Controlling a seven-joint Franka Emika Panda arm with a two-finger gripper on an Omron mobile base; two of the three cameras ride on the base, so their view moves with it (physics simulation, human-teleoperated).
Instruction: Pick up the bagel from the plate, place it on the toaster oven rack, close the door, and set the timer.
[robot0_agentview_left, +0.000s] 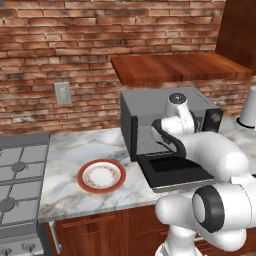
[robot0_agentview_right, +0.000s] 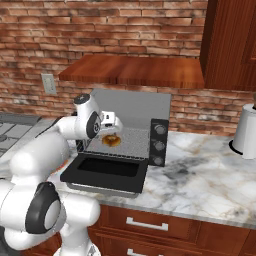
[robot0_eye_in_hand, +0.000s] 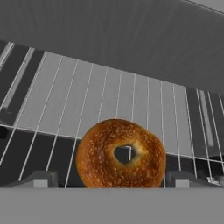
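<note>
The golden-brown bagel (robot0_eye_in_hand: 120, 153) lies on the toaster oven rack (robot0_eye_in_hand: 100, 100), a silver wire grid inside the grey toaster oven (robot0_agentview_right: 131, 106). My gripper (robot0_eye_in_hand: 114, 180) is open. Its fingertips (robot0_eye_in_hand: 39, 179) stand on either side of the bagel, the left one clearly apart from it. From the right base view the bagel (robot0_agentview_right: 111, 141) sits near the rack's front, just under my gripper (robot0_agentview_right: 111, 132). The door (robot0_agentview_right: 106, 171) hangs open, flat over the counter in front of the oven. The plate (robot0_agentview_left: 101, 176), white with a red-orange rim, rests bare on the counter left of the oven (robot0_agentview_left: 150, 102).
Three round knobs (robot0_agentview_right: 159, 137) run down the oven's right side. A wooden shelf (robot0_agentview_right: 135, 70) hangs close above the oven. A stove (robot0_agentview_left: 20, 170) borders the counter on the left. A white canister (robot0_agentview_right: 246, 131) stands at the far right, below a tall wooden cabinet (robot0_agentview_right: 230, 40).
</note>
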